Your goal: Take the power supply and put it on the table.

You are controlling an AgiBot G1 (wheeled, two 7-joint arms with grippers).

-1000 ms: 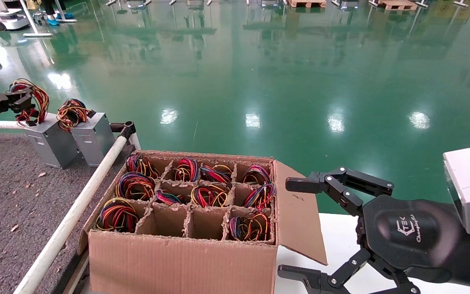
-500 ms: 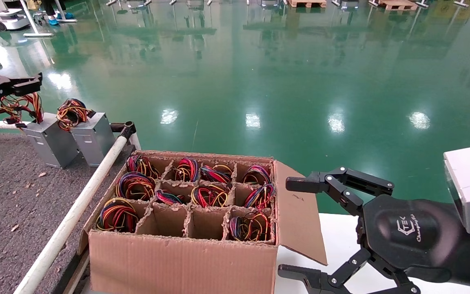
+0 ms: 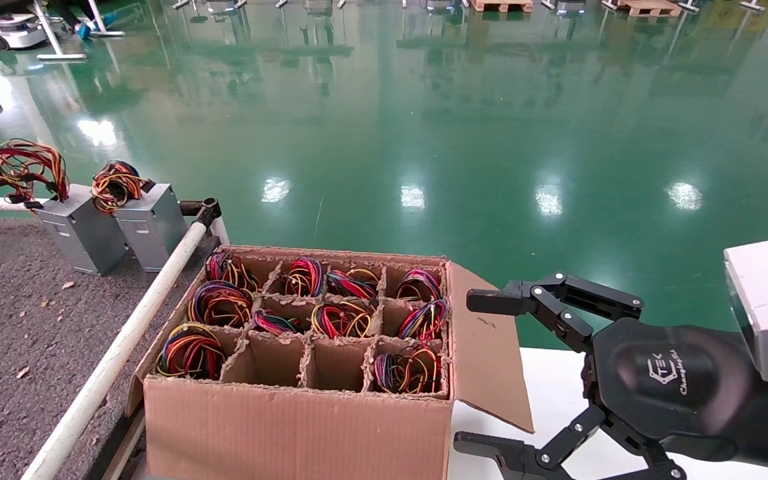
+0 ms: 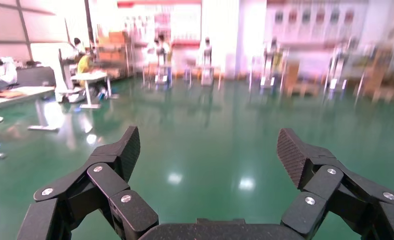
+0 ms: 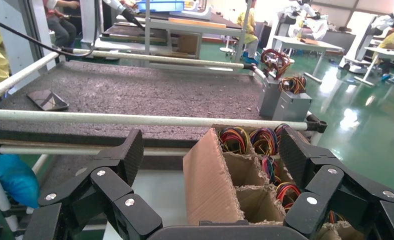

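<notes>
While the head view shows only a dark blur of the left arm in the top left corner, its own wrist camera shows the left gripper (image 4: 207, 155) with its ribbed black fingers spread wide and nothing between them, only glossy green floor (image 4: 204, 125) beyond.

The right gripper (image 3: 484, 373) sits low at the near right over the smooth white tabletop (image 3: 551, 387), jaws likewise spread apart and empty. Just to its left stands the cardboard carton (image 3: 297, 427), corrugated and rough-edged, its pulp dividers forming cells that hold coils of red, yellow, blue and black wire. The right wrist camera looks across that carton (image 5: 212, 175) and takes in much more of the table (image 5: 135, 95) than the head view does: a broad dark grey speckled surface framed by round white tube rails (image 5: 145, 120).

The power supply (image 3: 81, 230) stands far off to the right gripper's left and well beyond it, on the table (image 3: 17, 320) at its far edge, a grey sheet-metal box with a loose spray of red, yellow and orange wires arching off its top. Touching its side is a second grey box (image 3: 151, 227) topped by a tighter orange-and-black coil. Both boxes also appear, small, past the carton in the right wrist view.
</notes>
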